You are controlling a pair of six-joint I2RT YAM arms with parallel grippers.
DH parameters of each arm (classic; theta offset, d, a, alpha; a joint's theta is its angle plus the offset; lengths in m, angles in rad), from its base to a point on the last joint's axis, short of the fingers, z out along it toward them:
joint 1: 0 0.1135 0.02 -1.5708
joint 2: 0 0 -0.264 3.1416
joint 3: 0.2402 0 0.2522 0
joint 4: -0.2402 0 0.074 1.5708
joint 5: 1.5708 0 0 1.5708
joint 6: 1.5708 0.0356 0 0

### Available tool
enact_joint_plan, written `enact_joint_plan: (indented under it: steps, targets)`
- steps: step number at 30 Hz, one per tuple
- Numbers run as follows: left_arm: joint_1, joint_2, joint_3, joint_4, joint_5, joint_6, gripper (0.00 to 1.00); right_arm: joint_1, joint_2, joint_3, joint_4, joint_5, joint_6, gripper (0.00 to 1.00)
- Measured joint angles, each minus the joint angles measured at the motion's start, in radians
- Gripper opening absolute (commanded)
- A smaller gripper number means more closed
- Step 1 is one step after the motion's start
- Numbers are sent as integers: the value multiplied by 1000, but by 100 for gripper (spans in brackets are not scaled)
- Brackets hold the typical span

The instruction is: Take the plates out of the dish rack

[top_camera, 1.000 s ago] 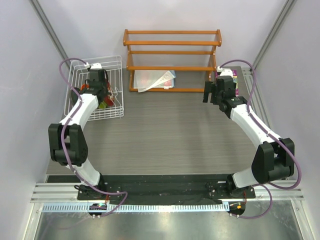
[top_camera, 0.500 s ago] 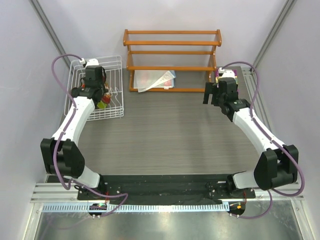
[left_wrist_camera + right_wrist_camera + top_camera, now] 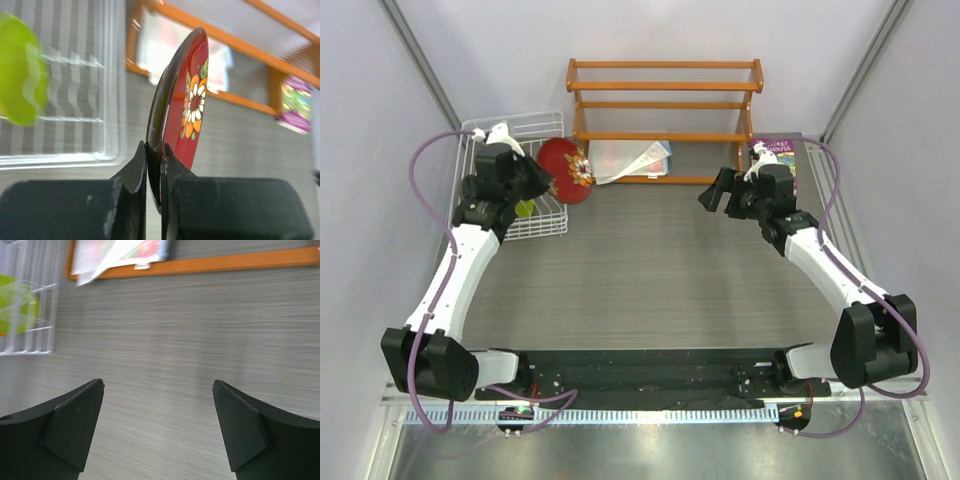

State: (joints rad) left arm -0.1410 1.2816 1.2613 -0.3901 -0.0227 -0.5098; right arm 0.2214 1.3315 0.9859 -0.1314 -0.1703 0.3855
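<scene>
My left gripper [image 3: 542,180] is shut on the rim of the dark red flowered plate [image 3: 566,170], holding it in the air just right of the white wire dish rack [image 3: 480,135]. The left wrist view shows the fingers [image 3: 137,165] pinching that plate [image 3: 185,95] edge-on. A lime green plate [image 3: 525,208] stands inside the rack, also blurred in the left wrist view [image 3: 20,75] and the right wrist view [image 3: 17,310]. An orange edge [image 3: 4,333] shows below it. The teal plate is hidden. My right gripper [image 3: 717,191] is open and empty above the table at the right.
An orange-brown wooden tiered shelf [image 3: 665,88] stands at the back with a paper sheet [image 3: 635,160] under it. A purple booklet [image 3: 775,150] lies at the back right. Grey walls close in on both sides.
My left gripper has lifted the dark red plate out of the rack and swung it right. My right gripper has moved left toward the middle of the table.
</scene>
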Motion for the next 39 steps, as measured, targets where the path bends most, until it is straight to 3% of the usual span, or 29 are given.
enact_joint_plan:
  steps: [9, 15, 27, 32, 34, 36, 39]
  targets:
    - [-127, 13, -169, 124, 175, -171, 0, 35, 68, -105, 317, -242, 233, 96]
    - [-216, 44, -210, 245, 212, -246, 0, 90, 143, -122, 460, -307, 314, 95]
    - [-280, 134, -239, 416, 260, -324, 0, 98, 292, -175, 738, -400, 454, 89]
    - [-303, 147, -246, 443, 263, -329, 0, 98, 351, -175, 878, -435, 518, 63]
    - [-306, 148, -247, 447, 264, -329, 0, 98, 373, -175, 917, -445, 541, 39]
    - [-309, 150, -251, 449, 260, -325, 0, 98, 392, -175, 956, -468, 568, 2]
    - [-296, 157, -259, 451, 264, -337, 0, 88, 397, -176, 998, -499, 621, 1]
